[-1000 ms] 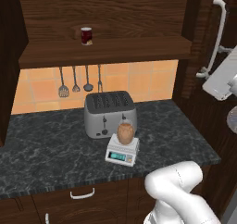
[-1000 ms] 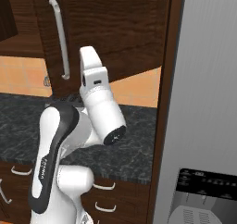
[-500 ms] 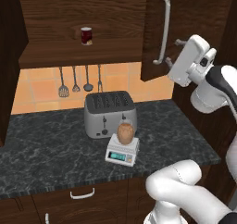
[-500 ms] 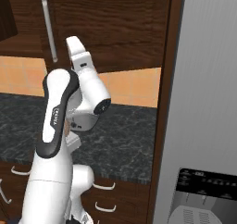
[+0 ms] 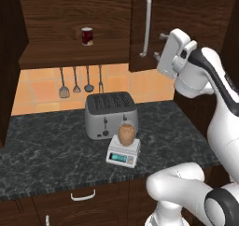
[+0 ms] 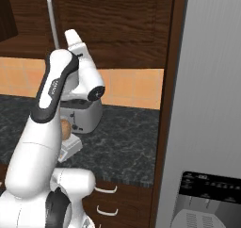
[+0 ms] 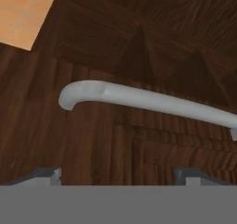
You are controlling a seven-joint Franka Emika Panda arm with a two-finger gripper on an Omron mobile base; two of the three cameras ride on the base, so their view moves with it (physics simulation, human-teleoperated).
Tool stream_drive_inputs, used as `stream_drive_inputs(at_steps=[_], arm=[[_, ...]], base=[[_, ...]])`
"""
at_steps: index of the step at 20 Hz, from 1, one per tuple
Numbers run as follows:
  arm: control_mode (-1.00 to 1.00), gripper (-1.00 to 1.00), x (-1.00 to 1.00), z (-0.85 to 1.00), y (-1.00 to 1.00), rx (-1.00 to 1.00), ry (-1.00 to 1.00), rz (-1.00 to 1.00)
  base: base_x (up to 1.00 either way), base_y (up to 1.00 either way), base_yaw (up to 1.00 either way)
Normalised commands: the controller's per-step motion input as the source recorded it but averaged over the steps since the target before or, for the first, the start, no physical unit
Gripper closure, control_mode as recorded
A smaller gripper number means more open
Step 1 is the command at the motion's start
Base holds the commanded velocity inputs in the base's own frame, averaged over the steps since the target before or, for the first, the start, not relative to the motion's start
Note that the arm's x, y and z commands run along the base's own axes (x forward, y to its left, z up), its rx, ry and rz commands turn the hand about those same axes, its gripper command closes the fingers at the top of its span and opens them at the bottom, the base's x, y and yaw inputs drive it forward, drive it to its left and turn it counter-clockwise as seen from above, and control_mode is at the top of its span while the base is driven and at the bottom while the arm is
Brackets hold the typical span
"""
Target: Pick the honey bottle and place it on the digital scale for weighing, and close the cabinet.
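Honey bottle (image 5: 127,134) upright on digital scale (image 5: 123,153), just in front of toaster (image 5: 110,114) on dark counter (image 5: 42,159). Small dark red jar (image 5: 87,36) on cabinet shelf (image 5: 70,53). Gripper (image 5: 159,46) against right cabinet door (image 5: 140,29), near its silver handle (image 5: 146,24); jaws apparently apart, partly hidden.

Arm raised high, end effector (image 5: 158,46) seemingly open, empty.
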Motion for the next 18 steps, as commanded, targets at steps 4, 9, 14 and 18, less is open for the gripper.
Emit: stream_drive_inputs(at_steps=[4, 9, 14, 18], arm=[[-1.00, -1.00, 0.62, 0.00, 0.02, 0.00, 0.00, 0.00], [-1.00, -1.00, 0.73, 0.00, 0.02, 0.00, 0.00, 0.00], [-1.00, -1.00, 0.68, -0.06, 0.00, 0.00, -0.03, 0.00], [-1.00, -1.00, -0.90, 0.67, 0.03, -0.02, -0.34, 0.00]], base=[[0.00, 0.00, 0.00], [0.00, 0.00, 0.00], [0.00, 0.00, 0.00], [0.00, 0.00, 0.00]])
